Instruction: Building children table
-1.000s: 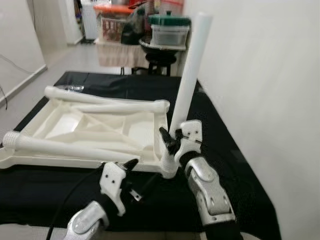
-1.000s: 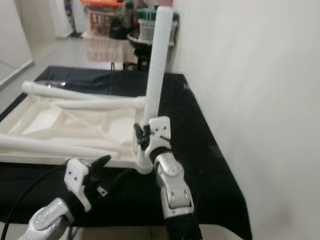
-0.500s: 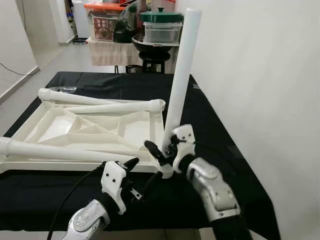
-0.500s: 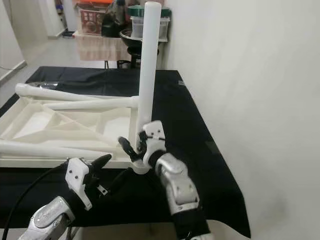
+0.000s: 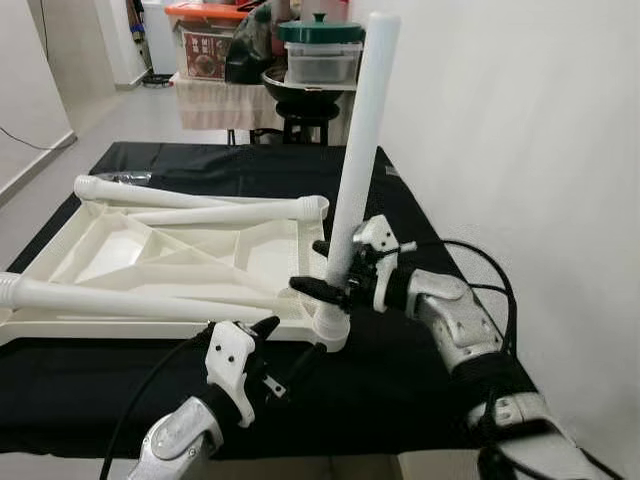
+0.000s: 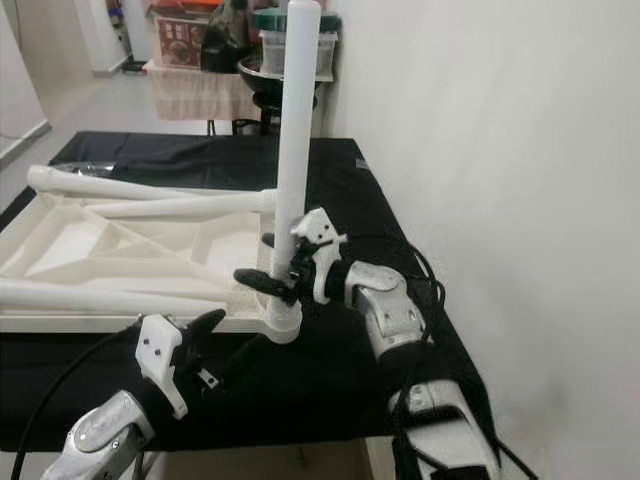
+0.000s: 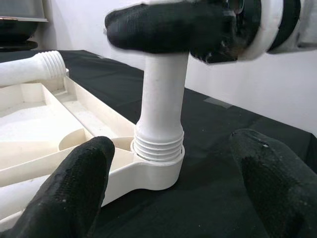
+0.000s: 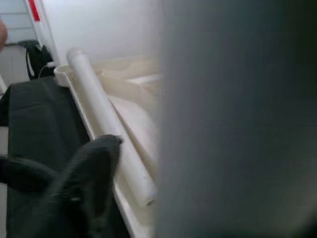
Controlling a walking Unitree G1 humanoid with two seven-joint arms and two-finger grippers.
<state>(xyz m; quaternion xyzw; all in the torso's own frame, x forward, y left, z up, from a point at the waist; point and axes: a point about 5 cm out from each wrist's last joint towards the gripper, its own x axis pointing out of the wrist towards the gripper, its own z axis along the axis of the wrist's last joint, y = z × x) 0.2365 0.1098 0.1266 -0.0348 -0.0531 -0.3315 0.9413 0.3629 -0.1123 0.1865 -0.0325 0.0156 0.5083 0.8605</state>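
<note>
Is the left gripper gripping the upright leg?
No: the left gripper is open, its fingers apart on either side of the leg, touching neither it nor the socket.

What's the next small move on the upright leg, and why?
Probably close the right gripper on the leg and turn it to screw it further in. That gripper is open low around the leg, which stands upright in the tabletop's corner socket, yet thread rings show above the socket rim. The left gripper hovers open beside the socket, not holding anything.

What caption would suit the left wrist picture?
Right gripper open around the upright table leg in its corner socket, left fingers open.
</note>
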